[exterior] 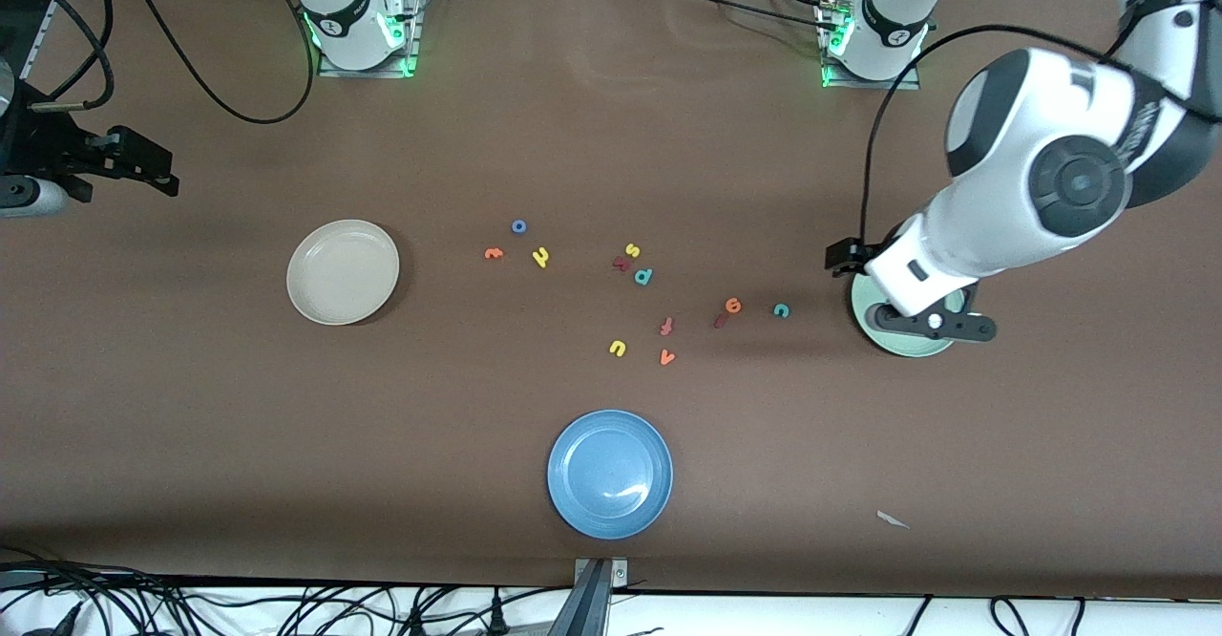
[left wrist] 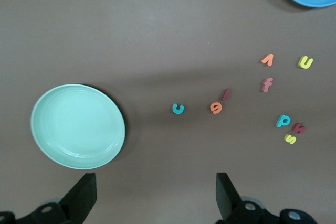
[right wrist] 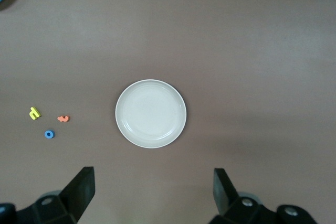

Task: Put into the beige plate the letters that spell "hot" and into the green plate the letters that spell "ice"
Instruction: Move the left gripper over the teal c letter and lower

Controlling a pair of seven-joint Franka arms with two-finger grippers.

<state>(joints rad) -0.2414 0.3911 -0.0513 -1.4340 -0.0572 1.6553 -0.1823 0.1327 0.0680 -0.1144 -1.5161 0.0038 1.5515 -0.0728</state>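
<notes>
The beige plate (exterior: 343, 271) lies toward the right arm's end. Beside it, toward mid-table, sit the blue "o" (exterior: 518, 226), orange "t" (exterior: 493, 253) and yellow "h" (exterior: 540, 256). The green plate (left wrist: 77, 126) lies at the left arm's end, partly hidden under that arm in the front view. Beside it lie the teal "c" (exterior: 781, 309), orange "e" (exterior: 732, 306) and dark red "i" (exterior: 721, 321). My left gripper (left wrist: 155, 184) hangs open and empty high over the table by the green plate. My right gripper (right wrist: 152, 182) hangs open and empty high up by the beige plate.
A blue plate (exterior: 610, 473) lies near the front edge at mid-table. Spare letters lie in the middle: yellow "s" (exterior: 632, 250), teal "p" (exterior: 643, 276), red "f" (exterior: 666, 326), yellow "u" (exterior: 617, 348), orange "v" (exterior: 666, 357). A paper scrap (exterior: 893, 519) lies toward the front.
</notes>
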